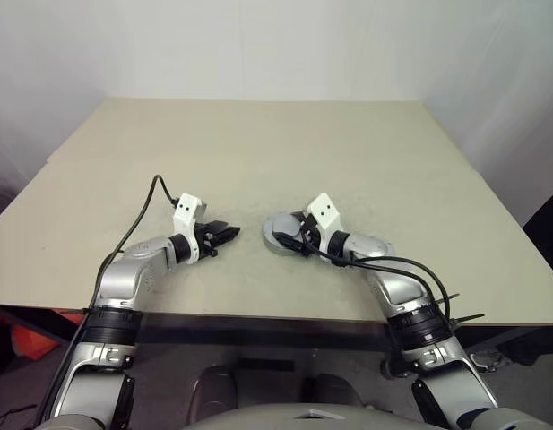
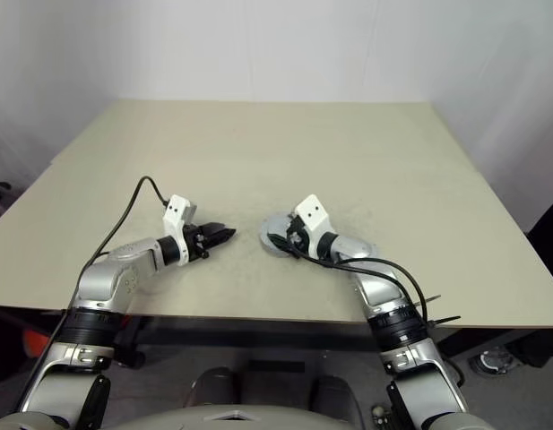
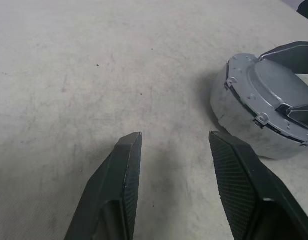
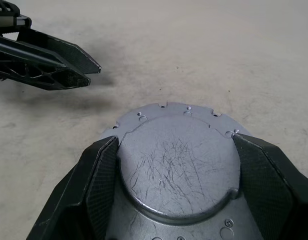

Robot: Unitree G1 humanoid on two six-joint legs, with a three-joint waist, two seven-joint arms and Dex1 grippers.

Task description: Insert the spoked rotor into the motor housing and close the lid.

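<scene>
The right end effector (image 4: 173,165) has its two black fingers (image 4: 101,175) spread wide on either side of the lid (image 4: 176,167), a scratched grey disc with a notched edge that lies flat on top of the motor housing (image 3: 243,127); whether the pads press the rim is unclear. The housing stands on the beige worktop (image 1: 258,152) near its front edge. At its nine o'clock, close by but apart, the left end effector (image 3: 176,150) hangs partly open and empty, tips toward the housing.
</scene>
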